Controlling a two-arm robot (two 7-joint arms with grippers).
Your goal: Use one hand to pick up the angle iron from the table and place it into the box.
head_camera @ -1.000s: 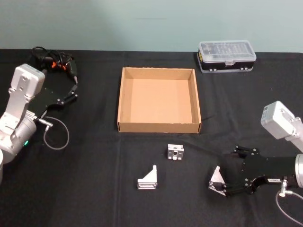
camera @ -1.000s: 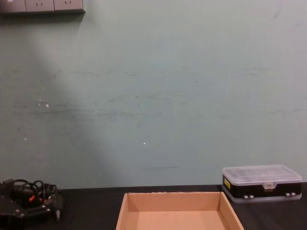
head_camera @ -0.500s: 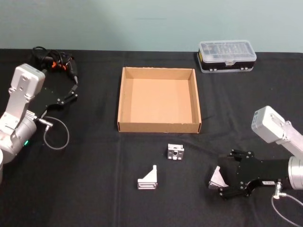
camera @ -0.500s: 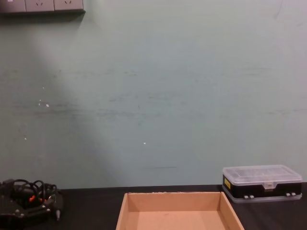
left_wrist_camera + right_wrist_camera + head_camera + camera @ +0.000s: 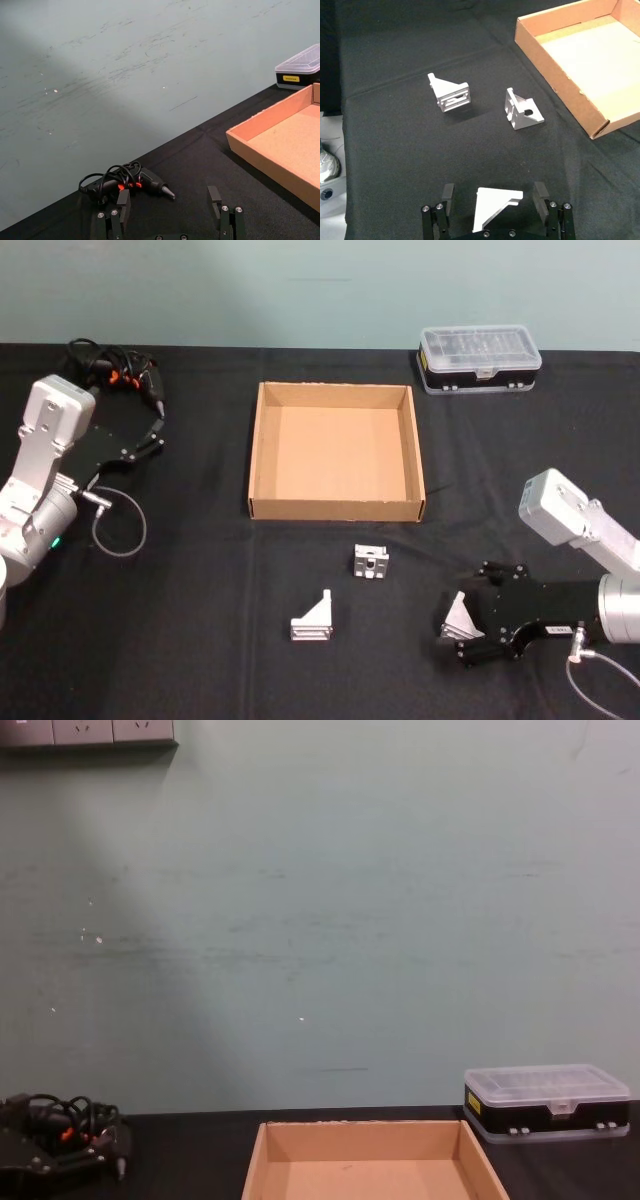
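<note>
At lower right the right gripper (image 5: 466, 615) has its jaws spread astride the angle iron (image 5: 496, 204) — it should centre, then pinch squarely. The left gripper (image 5: 168, 197) idles, jaws spread.

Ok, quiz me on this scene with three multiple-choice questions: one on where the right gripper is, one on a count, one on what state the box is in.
1. Where is the right gripper?
A. raised high in the air
B. low over the table, jaws either side of an angle iron
C. on the robot's left side

2. How many angle irons are on the table?
A. two
B. three
C. five

3. What state is the box in?
A. empty
B. holding one angle iron
C. taped shut

Answers:
1 B: the right wrist view shows the jaws open with the bracket between them.
2 B: two loose angle irons plus the one at the gripper.
3 A: its bare cardboard floor shows in the head view.
</note>
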